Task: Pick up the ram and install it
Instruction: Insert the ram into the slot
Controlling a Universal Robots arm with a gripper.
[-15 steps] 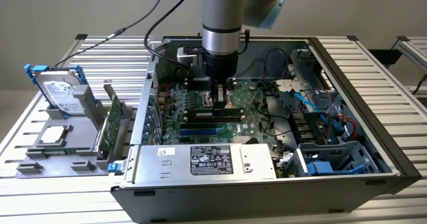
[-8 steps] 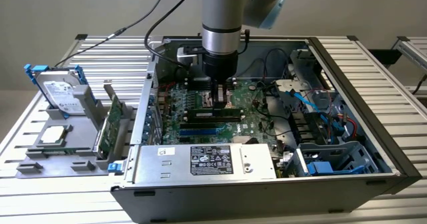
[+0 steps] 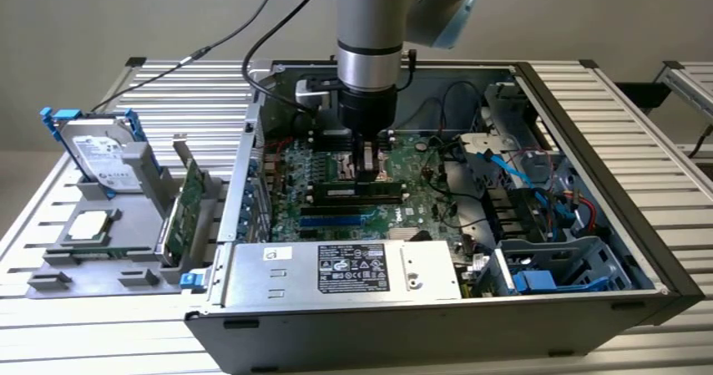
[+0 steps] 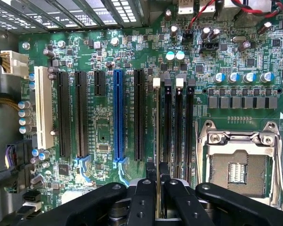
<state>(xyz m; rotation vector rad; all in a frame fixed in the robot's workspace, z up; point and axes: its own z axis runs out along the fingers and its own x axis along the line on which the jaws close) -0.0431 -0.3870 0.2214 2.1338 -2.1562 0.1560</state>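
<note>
Wrist view showed the tool [image 4: 158, 187] closed on the ram [image 4: 157, 141], one black finger [image 4: 142, 195] pressed to each flat face of the thin stick. The ram was seen edge-on as a narrow line, standing upright over the green motherboard [image 4: 104, 136]. It ran parallel to the blue slot [image 4: 118, 117], with a single black slot [image 4: 139, 115] lying between the two. Its line matched the first of the memory slots [image 4: 179, 122] with the white latches [image 4: 156, 83]; whether it was already seated or just above could not be told. Beyond those memory slots, farther from the blue slot, sat the open processor socket [image 4: 238, 165] in its metal frame.

Exterior view showed the arm [image 3: 371, 32] reaching straight down into the open computer case [image 3: 624, 225], with the tool [image 3: 365, 168] low over the motherboard, just beyond the blue slot [image 3: 334, 221]. On the near side of the blue slot sat the power supply [image 3: 346, 271] with its label. Well away from the blue slot, outside the case on the exterior view's left, a grey tray [image 3: 78, 266] on the table [image 3: 624, 99] held a hard drive [image 3: 98, 154] and a green card [image 3: 184, 204] standing on edge.
</note>
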